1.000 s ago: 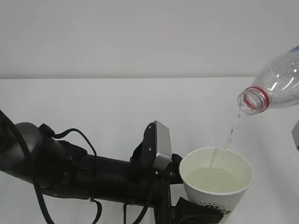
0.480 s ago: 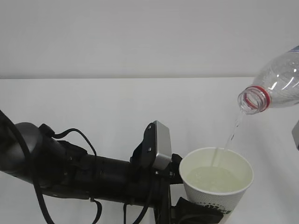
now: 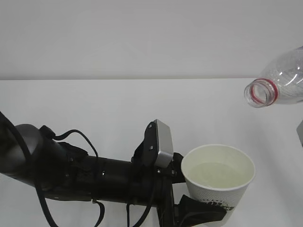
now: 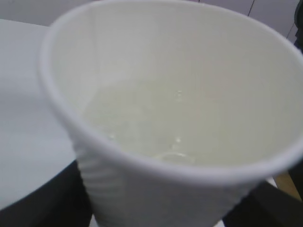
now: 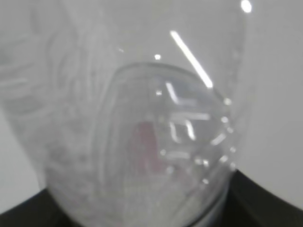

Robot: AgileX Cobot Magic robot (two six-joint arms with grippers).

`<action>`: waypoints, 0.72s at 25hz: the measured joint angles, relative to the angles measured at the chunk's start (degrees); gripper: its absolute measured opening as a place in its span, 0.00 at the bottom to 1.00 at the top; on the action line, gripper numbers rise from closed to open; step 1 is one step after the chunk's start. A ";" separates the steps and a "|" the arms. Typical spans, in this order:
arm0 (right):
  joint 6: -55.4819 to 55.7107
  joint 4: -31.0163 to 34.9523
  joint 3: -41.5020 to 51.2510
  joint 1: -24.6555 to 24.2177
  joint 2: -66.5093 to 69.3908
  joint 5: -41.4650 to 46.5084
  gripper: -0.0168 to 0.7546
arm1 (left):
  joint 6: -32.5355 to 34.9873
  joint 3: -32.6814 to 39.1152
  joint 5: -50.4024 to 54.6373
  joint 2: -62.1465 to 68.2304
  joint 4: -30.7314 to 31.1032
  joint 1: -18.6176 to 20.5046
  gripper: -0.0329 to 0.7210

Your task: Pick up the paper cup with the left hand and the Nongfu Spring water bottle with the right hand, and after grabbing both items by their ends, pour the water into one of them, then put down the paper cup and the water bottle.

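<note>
The white paper cup [image 3: 218, 187] stands upright at the lower right of the exterior view, with faintly yellowish water [image 3: 217, 173] inside it. My left gripper [image 4: 154, 210] is shut on the cup's lower part; one black finger [image 3: 201, 213] shows across its near side. The clear Nongfu Spring water bottle [image 3: 281, 82] hangs tilted at the upper right. Its open mouth with the red neck ring [image 3: 259, 93] points left, above and to the right of the cup. No stream leaves it. In the right wrist view the bottle [image 5: 142, 118] fills the frame, with my right gripper [image 5: 147, 213] shut on it.
The white table [image 3: 94, 104] runs back to a plain white wall. My left arm [image 3: 71, 170], with its cables and a grey block [image 3: 163, 142], lies across the lower left. A grey part [image 3: 300, 133] shows at the right edge.
The thin stream of water from the bottle into the cup has stopped. The bottle's mouth has lifted and swung a little to the right. The cup has hardly moved.
</note>
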 joint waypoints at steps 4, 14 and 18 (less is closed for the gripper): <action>5.82 0.00 0.00 0.00 0.00 0.00 0.60 | 0.00 0.00 0.00 0.00 0.00 0.00 0.76; 19.72 1.39 0.00 0.00 0.00 0.00 0.60 | 0.00 0.00 1.14 0.00 0.00 0.00 0.76; 29.04 1.52 0.00 0.00 0.00 0.00 0.60 | 0.00 0.00 2.28 0.00 0.00 0.00 0.76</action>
